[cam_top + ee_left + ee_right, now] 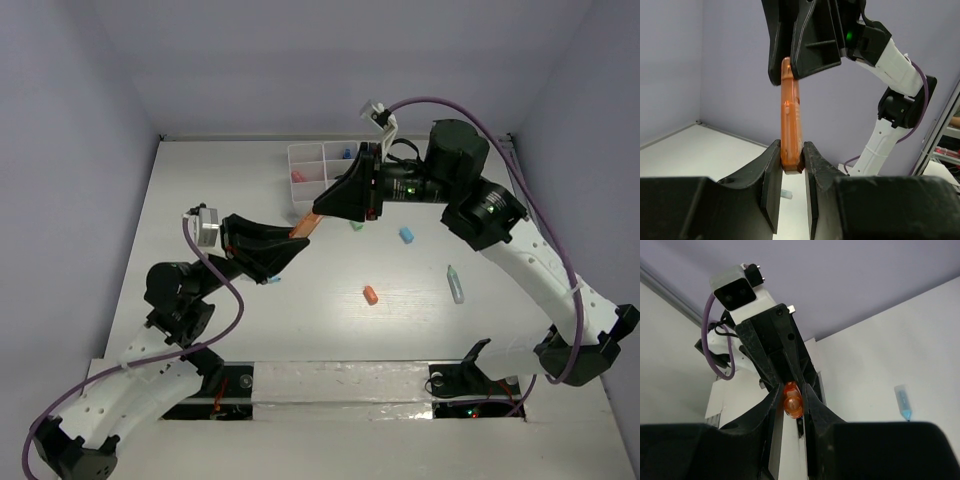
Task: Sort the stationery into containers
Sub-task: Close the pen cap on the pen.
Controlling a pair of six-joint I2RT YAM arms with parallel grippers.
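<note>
**One orange stick, a pincer on each end**

A single translucent orange plastic stick (305, 224) hangs in the air over the bench (220, 200), between its middle and its far edge. Both pincers are clenched on it: the left pincer (292, 232) on the lower end, the right pincer (318, 212) on the upper end.

One white plastic divided organiser box (305, 160) sits at the far edge, partly hidden by the right arm. One pink piece (297, 176) and one blue piece (347, 153) lie in separate compartments.

I count five things loose on the bench:
- one green bit (356, 225)
- one blue bit (406, 235)
- one orange bit (370, 295)
- one grey-blue capped bottle (456, 283)
- one small pale-blue marker (274, 281)

Only the top view shows the box. The left wrist view shows the stick standing upright between its fingers. The right wrist view shows its rounded end head-on.
</note>
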